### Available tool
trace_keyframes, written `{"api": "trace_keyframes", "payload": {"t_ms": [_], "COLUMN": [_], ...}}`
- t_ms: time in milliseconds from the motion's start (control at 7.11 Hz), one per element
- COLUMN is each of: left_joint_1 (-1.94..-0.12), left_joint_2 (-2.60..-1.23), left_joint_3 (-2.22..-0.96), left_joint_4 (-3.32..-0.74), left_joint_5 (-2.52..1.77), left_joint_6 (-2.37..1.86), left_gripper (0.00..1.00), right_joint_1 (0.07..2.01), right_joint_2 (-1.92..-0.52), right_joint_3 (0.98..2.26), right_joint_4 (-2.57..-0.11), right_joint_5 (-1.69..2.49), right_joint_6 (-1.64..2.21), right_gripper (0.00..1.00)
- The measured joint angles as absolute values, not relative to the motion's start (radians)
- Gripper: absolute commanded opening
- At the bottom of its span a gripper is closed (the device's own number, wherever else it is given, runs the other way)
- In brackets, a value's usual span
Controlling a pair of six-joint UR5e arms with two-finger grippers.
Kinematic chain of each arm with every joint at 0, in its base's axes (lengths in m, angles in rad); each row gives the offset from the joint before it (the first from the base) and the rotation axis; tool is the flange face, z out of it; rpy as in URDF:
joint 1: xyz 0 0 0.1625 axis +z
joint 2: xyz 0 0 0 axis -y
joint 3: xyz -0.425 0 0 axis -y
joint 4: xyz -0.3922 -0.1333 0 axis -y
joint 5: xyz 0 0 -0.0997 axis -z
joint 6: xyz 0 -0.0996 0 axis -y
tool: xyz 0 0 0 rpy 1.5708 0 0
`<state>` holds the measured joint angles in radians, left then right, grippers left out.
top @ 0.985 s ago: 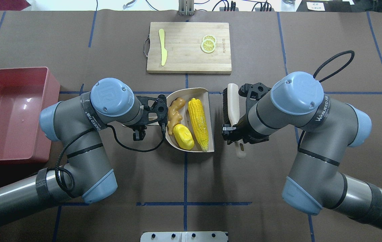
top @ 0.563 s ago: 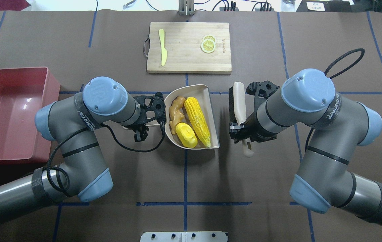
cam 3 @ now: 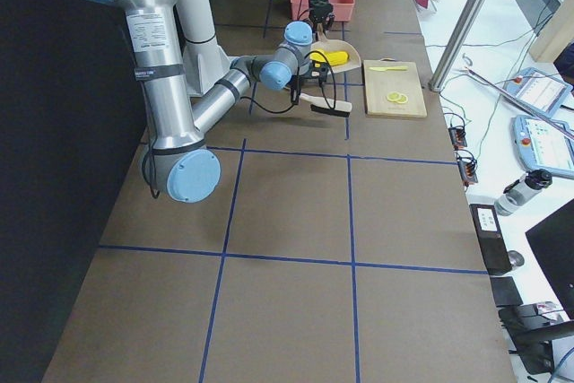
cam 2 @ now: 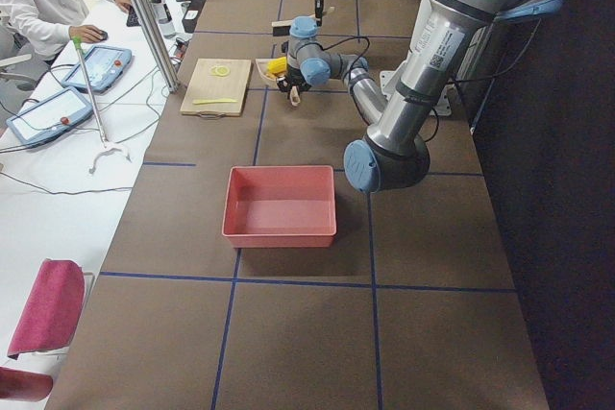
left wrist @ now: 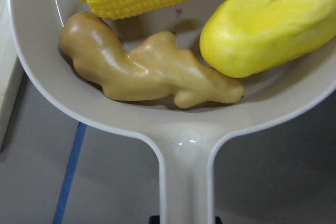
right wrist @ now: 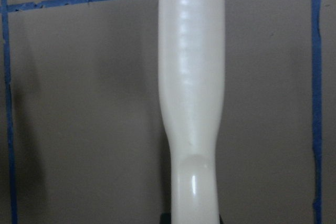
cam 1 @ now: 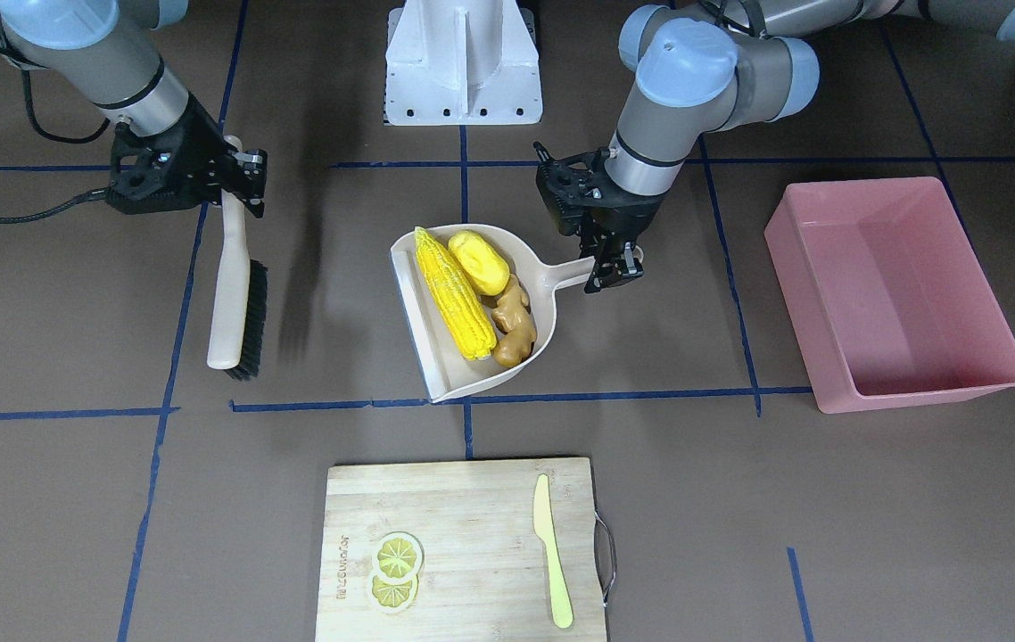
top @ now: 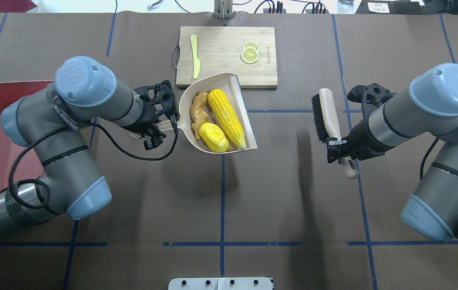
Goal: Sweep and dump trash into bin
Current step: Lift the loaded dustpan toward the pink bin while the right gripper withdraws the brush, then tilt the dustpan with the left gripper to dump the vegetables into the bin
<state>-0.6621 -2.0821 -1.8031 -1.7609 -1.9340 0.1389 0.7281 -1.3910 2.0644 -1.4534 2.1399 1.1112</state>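
Currently, L arm carries the load: left gripper (cam 1: 613,265) is clamped on the handle end of the pan (cam 1: 438,358), fingers closed round the stem. The pan sits just left of centre in the overhead view and seems clear of the table, since its far rim overlaps the near edge of the board (top: 225,56) there but stands well apart from it in the front view. All trash is aboard: corn (top: 226,119) lies along the open lip, potato (top: 213,137) is at the near end touching the corn, and ginger (top: 197,112) is tucked against the curved back wall. The bin (cam 1: 904,276) is at the left edge in the overhead view, well apart from the pan, and nothing shows in it. The right gripper (top: 335,147) is closed on the brush (top: 329,112) handle, held off to centre-right, bristles facing the pan. Assessment: items look like light, hard, smooth plastic, loose in the pan, so they should slide or roll readily, corn first as it is nearest the lip. Rec. keep the lip tipped up in transit and tip only once over the bin. The handle-end grip gives a long lever, so the pan may twist in the fingers.
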Motion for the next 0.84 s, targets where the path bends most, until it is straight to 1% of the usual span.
{"api": "trace_keyframes", "payload": {"t_ms": [422, 844], "left_joint_1": [-0.793, -0.985], "left_joint_2": [-1.891, -1.656], "left_joint_3": [-1.985, -2.101], "left_joint_4": [-1.760, -1.768], "left_joint_5": [-1.989, -2.096], "left_joint_6": [0.128, 0.228], "left_gripper": [0.00, 0.00], "right_joint_1": [0.779, 0.794], "right_joint_2": [-1.440, -1.444], "right_joint_3": [2.061, 2.055], "right_joint_4": [-1.450, -1.452], "right_joint_5": [2.146, 2.146], "right_joint_6": [1.016, 1.002], "right_gripper": [0.00, 0.00]}}
